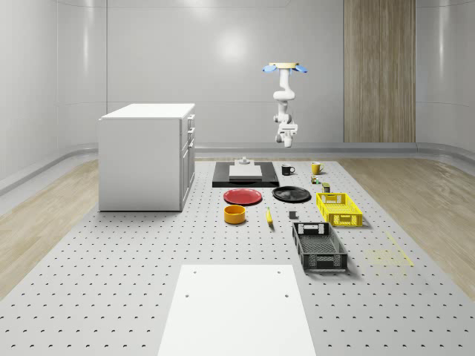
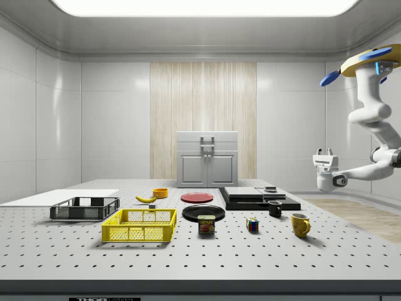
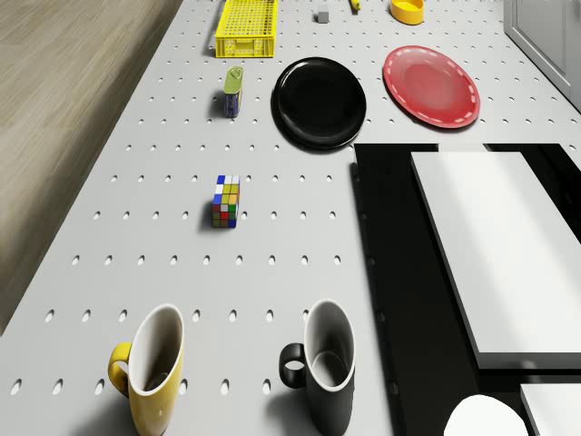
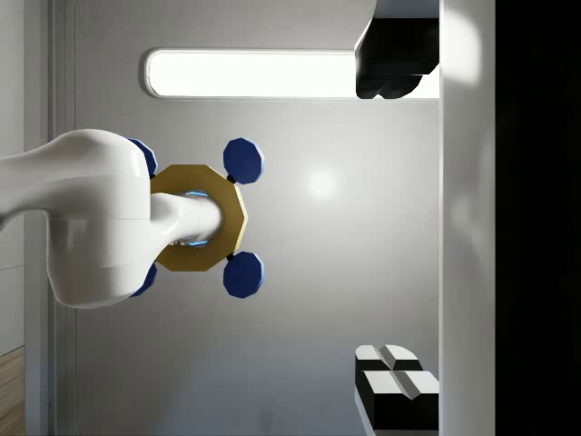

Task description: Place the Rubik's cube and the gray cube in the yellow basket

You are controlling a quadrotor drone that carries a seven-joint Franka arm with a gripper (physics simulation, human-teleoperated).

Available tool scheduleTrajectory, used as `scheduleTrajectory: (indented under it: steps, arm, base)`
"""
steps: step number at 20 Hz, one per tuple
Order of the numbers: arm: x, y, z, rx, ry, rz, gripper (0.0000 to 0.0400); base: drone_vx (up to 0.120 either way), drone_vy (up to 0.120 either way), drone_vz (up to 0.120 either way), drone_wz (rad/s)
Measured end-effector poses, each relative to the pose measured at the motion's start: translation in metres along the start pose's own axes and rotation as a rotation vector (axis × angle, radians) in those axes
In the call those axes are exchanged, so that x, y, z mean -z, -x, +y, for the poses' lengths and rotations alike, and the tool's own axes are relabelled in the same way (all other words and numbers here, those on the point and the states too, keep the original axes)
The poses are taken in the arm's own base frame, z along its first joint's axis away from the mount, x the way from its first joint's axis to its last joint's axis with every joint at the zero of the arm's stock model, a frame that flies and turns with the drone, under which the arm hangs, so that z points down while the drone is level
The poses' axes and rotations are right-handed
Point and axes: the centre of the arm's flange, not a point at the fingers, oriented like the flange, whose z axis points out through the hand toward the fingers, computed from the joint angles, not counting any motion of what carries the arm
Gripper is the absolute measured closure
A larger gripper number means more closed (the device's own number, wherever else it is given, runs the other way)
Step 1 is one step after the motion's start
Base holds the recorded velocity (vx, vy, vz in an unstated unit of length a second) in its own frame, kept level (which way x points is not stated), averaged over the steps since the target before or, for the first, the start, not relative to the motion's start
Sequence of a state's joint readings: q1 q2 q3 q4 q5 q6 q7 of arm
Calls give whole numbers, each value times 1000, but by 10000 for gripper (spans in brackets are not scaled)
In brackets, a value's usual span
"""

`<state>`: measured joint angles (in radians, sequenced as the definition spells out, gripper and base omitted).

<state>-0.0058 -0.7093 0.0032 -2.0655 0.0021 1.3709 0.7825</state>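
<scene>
We see one Rubik's cube (image 3: 226, 202), multicoloured, on the tabletop (image 1: 111, 259) near two mugs (image 3: 329, 367), and one small gray cube (image 1: 292, 215) beside the one yellow basket (image 1: 338, 208). Our drone (image 1: 283, 67) hovers above the far edge, gripper (image 4: 396, 218) jaws apart.

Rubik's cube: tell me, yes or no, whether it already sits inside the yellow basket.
No. In the drone view the Rubik's cube stands on the bare perforated table, well apart from the yellow basket.
</scene>
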Motion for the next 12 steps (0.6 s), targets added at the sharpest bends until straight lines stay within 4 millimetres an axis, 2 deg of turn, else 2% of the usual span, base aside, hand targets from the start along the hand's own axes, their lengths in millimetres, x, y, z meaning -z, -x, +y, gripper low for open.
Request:
scheduleTrajectory:
  steps: [12]
  arm:
    - [8,0,0,0,-6,7,0]
  base:
    - [120,120,0,0]
